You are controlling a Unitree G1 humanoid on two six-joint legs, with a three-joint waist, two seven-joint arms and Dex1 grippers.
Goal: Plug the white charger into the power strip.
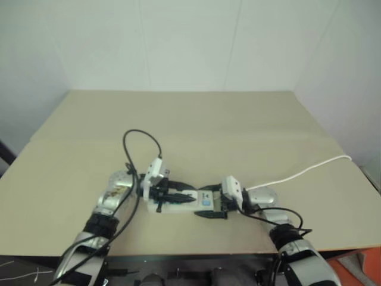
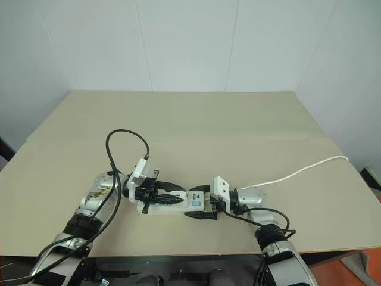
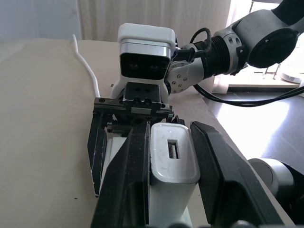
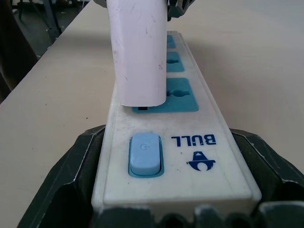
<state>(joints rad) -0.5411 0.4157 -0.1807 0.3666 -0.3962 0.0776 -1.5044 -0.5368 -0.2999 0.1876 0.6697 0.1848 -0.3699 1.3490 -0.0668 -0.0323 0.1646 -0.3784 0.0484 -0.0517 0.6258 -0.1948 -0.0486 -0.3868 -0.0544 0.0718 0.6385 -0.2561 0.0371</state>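
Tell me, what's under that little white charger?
The power strip: the charger stands on the blue socket face nearest the switch. Its prongs and most of that socket are covered.

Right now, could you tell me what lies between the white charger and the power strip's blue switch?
In the right wrist view, a thin edge of the blue socket face and then bare white casing of the power strip lie between the white charger and the blue switch.

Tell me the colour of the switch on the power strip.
Light blue. The switch sits on the white power strip beside the logo, clearest in the right wrist view.
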